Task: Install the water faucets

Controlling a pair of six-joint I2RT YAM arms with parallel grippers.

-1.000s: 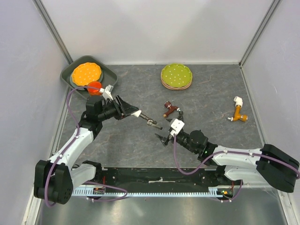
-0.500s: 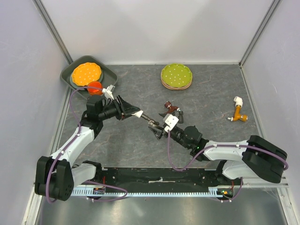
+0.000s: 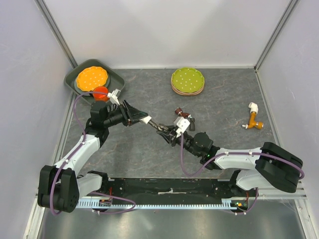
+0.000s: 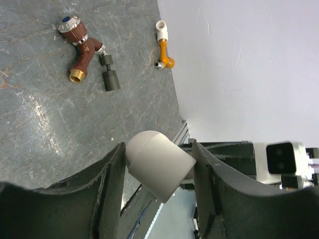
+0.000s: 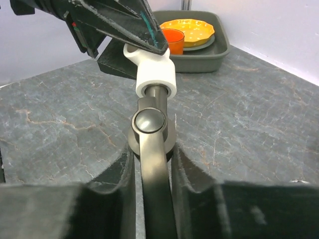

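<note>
The left pincer point(image 4: 157, 155) is clenched on the white plastic elbow fitting point(image 4: 159, 167). The right pincer point(image 5: 153, 167) squeezes the dark grey bent plastic tap point(image 5: 150, 122). Its end sits in the elbow, over the grey bench point(image 5: 239, 119). Both look light, hard and slippery, so grip the thick parts.

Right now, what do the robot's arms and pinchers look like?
Both arms are alike: the left arm and right arm have white shells with chunky black joints. A purple cable loops along each one. The left gripper and right gripper each have two dark, tapered fingers, with a small white camera box at the wrist.
</note>
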